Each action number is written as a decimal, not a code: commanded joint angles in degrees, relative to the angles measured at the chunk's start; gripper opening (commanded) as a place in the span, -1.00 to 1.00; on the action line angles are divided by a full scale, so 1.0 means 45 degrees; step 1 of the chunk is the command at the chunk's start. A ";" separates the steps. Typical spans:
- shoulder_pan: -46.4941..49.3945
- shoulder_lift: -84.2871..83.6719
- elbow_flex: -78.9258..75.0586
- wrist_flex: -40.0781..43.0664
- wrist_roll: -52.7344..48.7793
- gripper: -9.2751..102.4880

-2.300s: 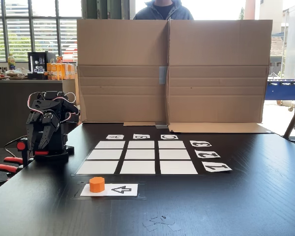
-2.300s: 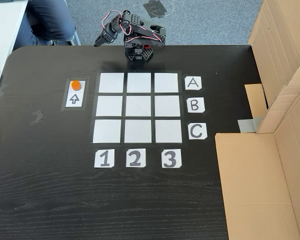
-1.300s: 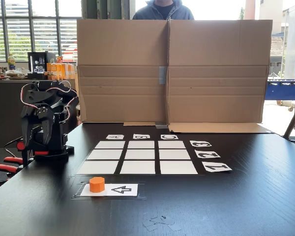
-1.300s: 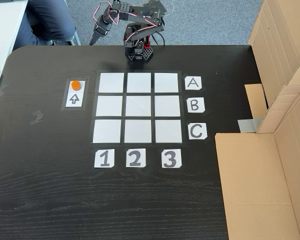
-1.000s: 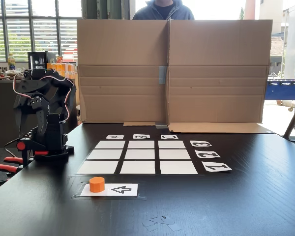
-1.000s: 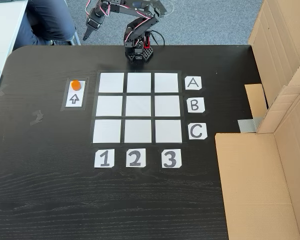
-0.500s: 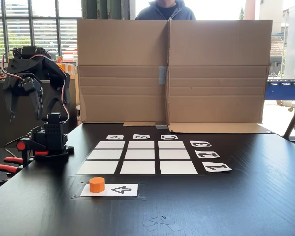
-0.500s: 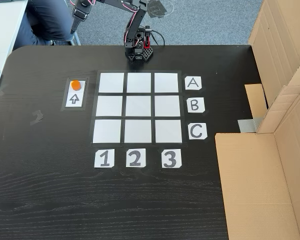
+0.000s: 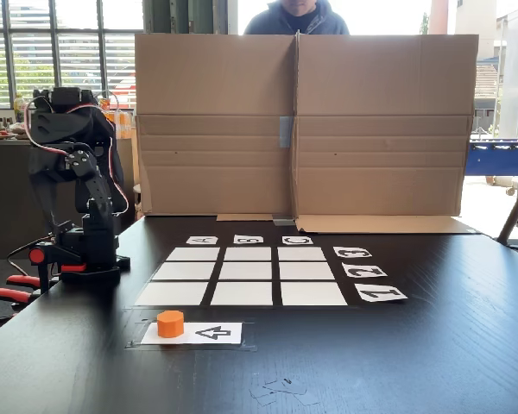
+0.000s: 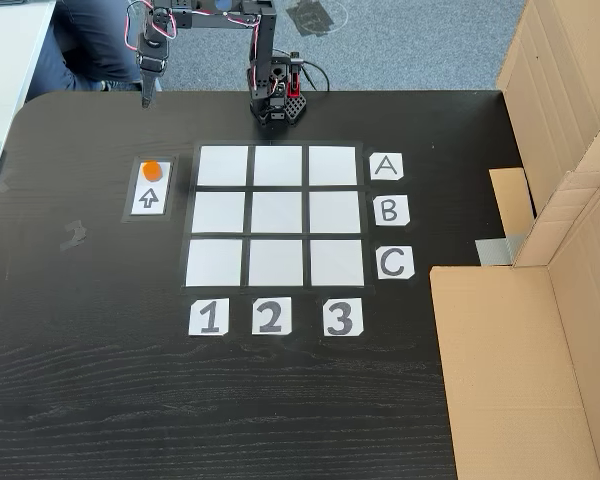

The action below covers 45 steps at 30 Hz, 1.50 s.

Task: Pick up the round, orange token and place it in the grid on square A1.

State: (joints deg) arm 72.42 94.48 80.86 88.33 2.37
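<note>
Black table [image 10: 100, 380]: we note small orange plastic cylinder token [image 10: 152, 169] upper left on arrow card [image 10: 150, 198]; gripper [image 10: 146, 98] partly open.

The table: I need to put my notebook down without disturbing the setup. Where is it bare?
In a fixed view the table is bare below the number labels and left of the arrow card. It is crowded around the grid, the token and the cardboard on the right.

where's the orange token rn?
In both fixed views the token sits on the arrow card, just outside the grid beside the A-row corner square.
</note>
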 commanded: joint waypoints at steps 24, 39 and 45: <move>-0.3516 -0.3945 -0.1426 -0.0098 0.0645 -0.29; -0.3652 -0.6387 -0.2793 -0.0137 0.0645 -0.29; -0.3672 -0.7148 -0.3477 -0.0137 0.0645 -0.29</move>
State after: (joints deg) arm 56.43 62.23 67.76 87.98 4.83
